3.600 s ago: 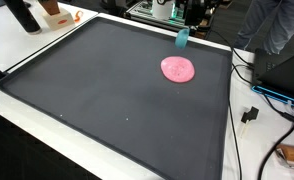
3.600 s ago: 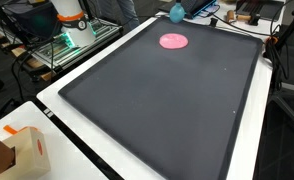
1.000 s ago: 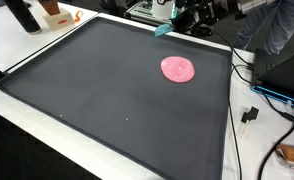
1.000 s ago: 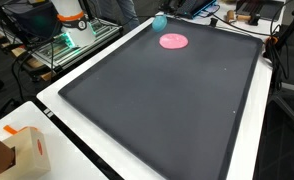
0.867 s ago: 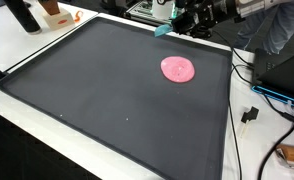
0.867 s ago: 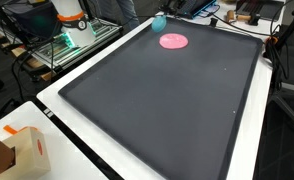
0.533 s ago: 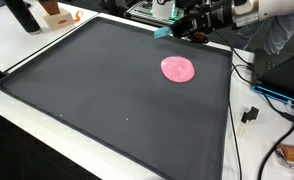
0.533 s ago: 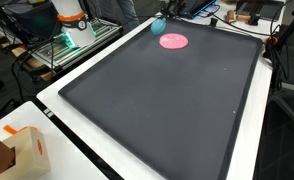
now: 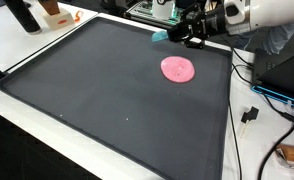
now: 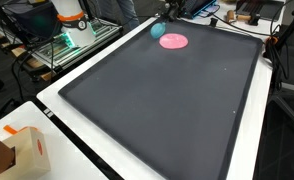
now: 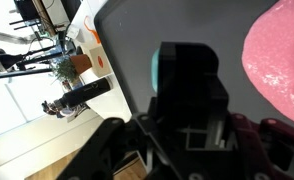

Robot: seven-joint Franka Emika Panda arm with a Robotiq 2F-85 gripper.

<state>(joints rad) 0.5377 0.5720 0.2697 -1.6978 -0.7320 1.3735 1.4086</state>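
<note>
My gripper [image 9: 170, 35] is shut on a small teal rounded object [image 9: 160, 36] and holds it above the far edge of the large dark mat [image 9: 107, 90]. The object also shows in an exterior view [image 10: 158, 30] and in the wrist view [image 11: 159, 68], where the black fingers [image 11: 187, 85] cover most of it. A flat round pink disc [image 9: 177, 68] lies on the mat a little nearer than the gripper; it also shows in an exterior view [image 10: 174, 41] and at the right of the wrist view [image 11: 282, 60].
The mat lies on a white table [image 9: 27, 130]. A dark bottle [image 9: 23, 15] and a cream box [image 9: 55, 14] stand at the far corner. Cables [image 9: 249, 80] run along the table's side. A partly visible object sits at the near corner.
The arm has swung down and forward with the teal rounded object, bringing it nearer the pink disc. The disc has not moved.
</note>
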